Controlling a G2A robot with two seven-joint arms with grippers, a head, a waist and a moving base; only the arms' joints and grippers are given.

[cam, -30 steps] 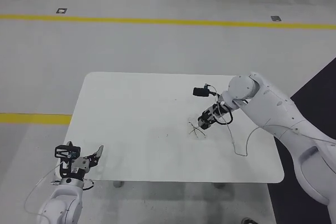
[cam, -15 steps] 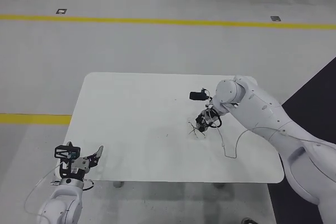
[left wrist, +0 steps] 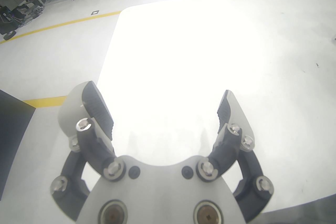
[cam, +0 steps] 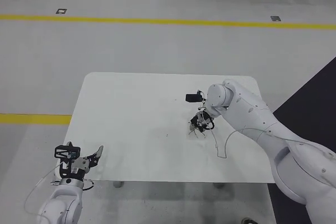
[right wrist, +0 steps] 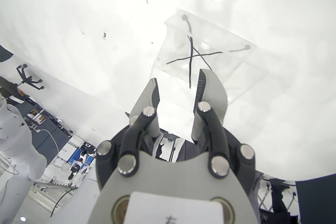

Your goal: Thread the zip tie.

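The white table (cam: 134, 112) sat in the middle of the top view. Just right of its centre the right gripper (right wrist: 178, 76) pointed down over a clear plastic tray (right wrist: 231, 64), fingers partly apart and gripping nothing. Two black zip ties (right wrist: 191, 57) lay crossed at the tray, one tail end reaching between those fingers, while at the lower left the left gripper (left wrist: 158, 89) was spread wide and empty.

At least two zip ties (right wrist: 189, 72), crossed, in one clear box (right wrist: 236, 70). One table (cam: 129, 112). Two grippers: left gripper (left wrist: 158, 90), right gripper (right wrist: 178, 76).
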